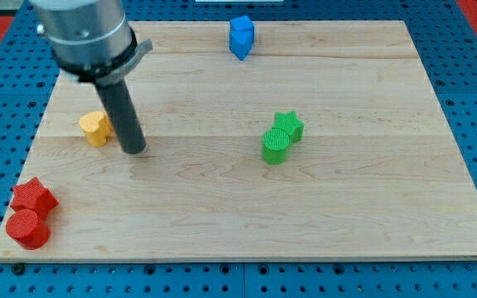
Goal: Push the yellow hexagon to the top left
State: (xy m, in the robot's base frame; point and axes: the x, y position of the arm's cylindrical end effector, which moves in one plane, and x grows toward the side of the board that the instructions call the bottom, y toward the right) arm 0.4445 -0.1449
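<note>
The yellow block (pixel 95 128) lies near the view's left edge of the wooden board, partly hidden behind my rod; its shape is a heart. My tip (pixel 133 151) rests on the board just to the right of and slightly below the yellow block, close to it or touching it. The rod rises from the tip up to the grey arm body at the view's top left.
A blue block (pixel 241 36) stands at the view's top centre. A green star (pixel 289 125) and a green cylinder (pixel 276 145) touch near the middle. A red star (pixel 33 198) and a red cylinder (pixel 27 228) sit at the bottom left corner. The board (pixel 346 207) lies on a blue pegboard.
</note>
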